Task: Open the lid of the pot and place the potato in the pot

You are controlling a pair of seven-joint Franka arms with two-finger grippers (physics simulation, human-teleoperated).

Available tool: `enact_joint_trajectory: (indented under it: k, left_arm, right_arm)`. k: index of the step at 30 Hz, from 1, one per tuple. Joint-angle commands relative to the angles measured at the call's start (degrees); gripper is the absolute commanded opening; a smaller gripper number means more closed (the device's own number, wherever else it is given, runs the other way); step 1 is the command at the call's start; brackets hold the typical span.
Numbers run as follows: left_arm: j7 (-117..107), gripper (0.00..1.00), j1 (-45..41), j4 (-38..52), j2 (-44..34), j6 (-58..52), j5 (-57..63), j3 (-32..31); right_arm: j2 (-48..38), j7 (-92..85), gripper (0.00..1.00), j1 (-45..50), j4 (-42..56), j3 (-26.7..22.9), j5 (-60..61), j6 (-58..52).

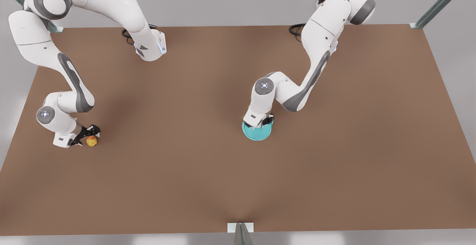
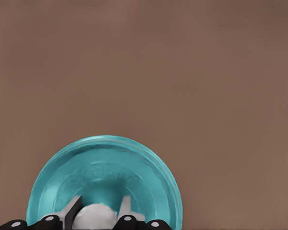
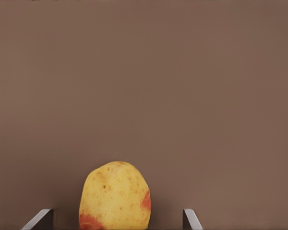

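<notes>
- The flat round teal pot lid (image 2: 105,179) with its small white knob (image 2: 92,215) lies directly beneath the left hand (image 2: 98,213); the two fingers flank the knob closely, though whether they are gripping it I cannot tell.
- In the front view this left hand (image 1: 262,123) sits on top of the lid (image 1: 256,132), and the pot itself is hidden under it.
- To lift well, the fingers should press squarely on the knob, then rise straight up — a tilt could drag the pot along.
- The small roundish yellow potato with reddish-orange blotches (image 3: 115,196) rests on the brown bench (image 3: 144,86) between the spread fingers of the right hand (image 3: 116,221) — released, not touching it.
- In the front view the right hand (image 1: 88,133) hovers at the potato (image 1: 92,141), well apart from the lid.
</notes>
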Motion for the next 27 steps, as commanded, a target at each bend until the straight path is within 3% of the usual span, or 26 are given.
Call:
enact_joint_trajectory:
  k: [1,3,6,11,12,13,15,17,18,19,20,22,23,27]
  left_arm:
    - [-0.85,0.42,5.39,3.64,0.70,-4.95,-0.78,0.07]
    - [6.01,0.42,11.72,10.14,8.69,-4.25,-0.61,0.07]
    - [7.16,0.42,13.57,21.12,18.89,-3.29,-0.61,0.25]
    - [9.62,0.48,14.27,23.77,22.59,-0.21,-0.52,0.78]
    - [11.11,0.89,14.27,23.77,22.68,0.41,-0.52,0.95]
    - [12.77,1.00,14.71,23.77,22.41,0.15,-0.52,1.04]
    - [38.86,1.00,19.01,23.77,18.55,-11.62,-0.78,0.51]
    - [47.32,1.00,26.21,23.68,5.57,-29.35,-7.70,-3.26]
    - [50.47,1.00,28.68,22.63,-3.84,-45.85,-13.16,-3.27]
    - [52.94,1.00,32.46,3.56,-19.70,-35.88,-15.62,-3.27]
    - [55.41,1.00,32.38,-0.85,-24.00,-34.73,-16.78,-3.26]
    - [56.28,1.00,32.64,1.96,-22.32,-34.39,-13.09,-3.09]
    - [55.76,1.00,32.64,5.93,-22.76,-45.37,-13.35,-3.18]
    - [55.85,1.00,33.34,10.41,-22.85,-46.52,-14.76,-4.50]
  right_arm:
    - [-0.06,0.57,1.00,-0.10,-0.49,0.30,-0.18,0.34]
    - [-0.06,0.75,0.99,0.51,-0.58,0.48,-0.18,0.95]
    - [-0.06,0.75,0.99,0.16,-0.84,0.48,-0.18,1.30]
    - [0.38,0.40,0.95,-0.36,-0.67,0.48,-0.53,1.48]
    - [0.91,0.57,0.95,-0.36,-0.67,0.48,-1.06,2.18]
    - [1.26,0.66,0.95,-0.45,-0.67,0.48,-1.06,2.45]
    - [1.26,0.66,0.94,-0.36,-0.67,0.39,-1.06,2.53]
    - [1.26,0.66,0.93,-0.45,-0.67,0.39,-1.06,2.53]
    - [1.26,0.66,0.93,-0.54,-0.67,0.39,-1.06,2.53]
    - [1.26,0.57,0.93,-0.63,-0.67,0.39,-1.06,2.53]
    - [1.26,0.49,0.93,-0.72,-0.67,0.39,-1.06,2.53]
    - [1.26,0.22,0.90,-1.68,-0.76,0.48,-1.15,2.53]
    - [1.26,0.22,0.84,-1.68,-0.76,0.48,-1.15,2.53]
    - [1.26,0.22,0.69,-1.68,-0.76,0.48,-1.15,2.53]
